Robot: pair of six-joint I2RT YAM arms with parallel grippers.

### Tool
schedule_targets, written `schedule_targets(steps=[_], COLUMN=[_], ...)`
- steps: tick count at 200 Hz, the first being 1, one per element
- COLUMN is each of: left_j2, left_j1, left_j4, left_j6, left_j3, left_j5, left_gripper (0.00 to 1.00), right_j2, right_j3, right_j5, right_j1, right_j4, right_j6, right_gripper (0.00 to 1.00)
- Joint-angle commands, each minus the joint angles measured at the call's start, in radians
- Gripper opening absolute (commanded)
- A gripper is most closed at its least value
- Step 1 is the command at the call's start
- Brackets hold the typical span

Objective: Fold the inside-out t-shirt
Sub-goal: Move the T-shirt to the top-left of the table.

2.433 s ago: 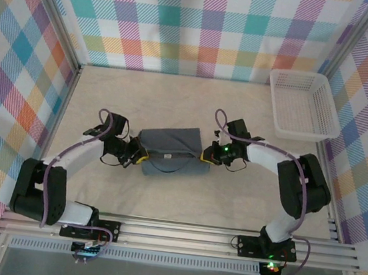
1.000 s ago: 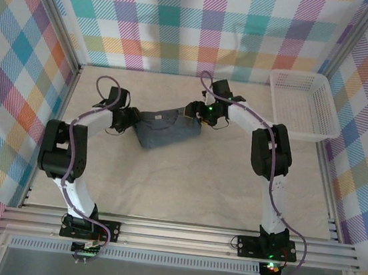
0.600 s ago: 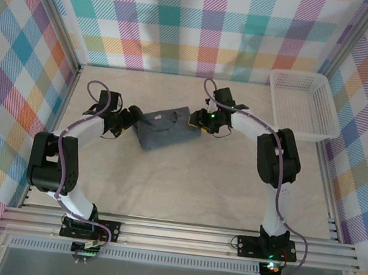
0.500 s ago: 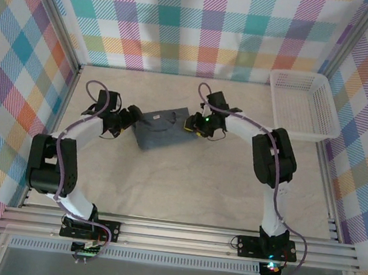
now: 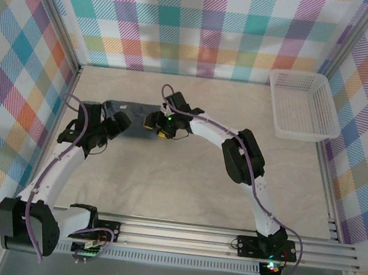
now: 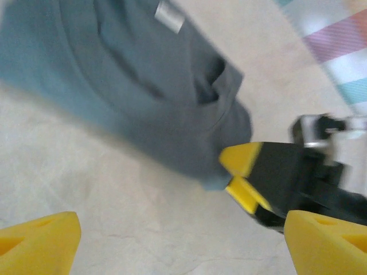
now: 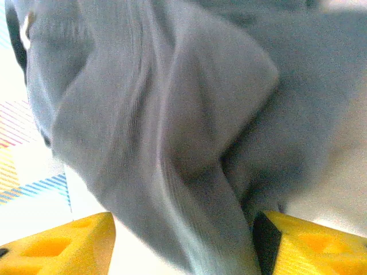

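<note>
The inside-out t-shirt (image 5: pixel 131 113) lies as a small folded blue-grey bundle at the back left of the table. In the left wrist view the t-shirt (image 6: pixel 132 86) is at the upper left with a pale label on it. My left gripper (image 5: pixel 120 123) sits just off its near-left side; that left gripper (image 6: pixel 183 243) is open over bare table. My right gripper (image 5: pixel 152 121) is at the bundle's right end, its yellow fingertips (image 6: pixel 243 163) against the cloth's corner. In the right wrist view the t-shirt (image 7: pixel 172 114) hangs between the spread fingers of the right gripper (image 7: pixel 183 246), unpinched.
A white mesh basket (image 5: pixel 305 105) stands at the back right corner. Plaid walls close in the left, back and right sides, and the bundle lies close to the left one. The beige table (image 5: pixel 191 185) stretches bare toward the front rail.
The folded shirt has slid left and toward the back with both grippers following it. The left gripper has opened wider and the right arm has stretched far leftward.
</note>
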Motion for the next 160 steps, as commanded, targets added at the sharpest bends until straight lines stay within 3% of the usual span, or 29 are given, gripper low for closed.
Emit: schedule_targets(steps=[1, 29, 57, 77, 110, 138, 160], left_j2=[0.055, 0.213, 0.421, 0.517, 0.691, 0.804, 0.900], left_j1=[0.005, 0.006, -0.003, -0.041, -0.063, -0.054, -0.026], left_j4=[0.039, 0.109, 0.310, 0.369, 0.301, 0.162, 0.089], left_j6=[-0.037, -0.025, -0.037, -0.071, -0.134, -0.107, -0.086], left_j3=[-0.051, 0.008, 0.079, 0.131, 0.283, 0.470, 0.616], left_j5=[0.010, 0.001, 0.140, 0.125, 0.023, -0.103, -0.116], left_gripper=[0.90, 0.84, 0.81, 0.78, 0.70, 0.59, 0.57], right_j2=[-0.176, -0.383, -0.525, -0.577, -0.625, -0.646, -0.668], right_j3=[-0.144, -0.385, -0.545, -0.608, -0.645, -0.609, -0.611], right_j5=[0.009, 0.031, 0.064, 0.088, 0.097, 0.121, 0.122], right_j1=[-0.042, -0.099, -0.114, -0.116, -0.121, -0.126, -0.137], right_j4=[0.041, 0.054, 0.010, -0.018, -0.037, -0.121, -0.144], right_j6=[-0.034, -0.074, -0.141, -0.155, -0.141, -0.181, -0.186], right_gripper=[0.72, 0.75, 0.76, 0.76, 0.76, 0.76, 0.76])
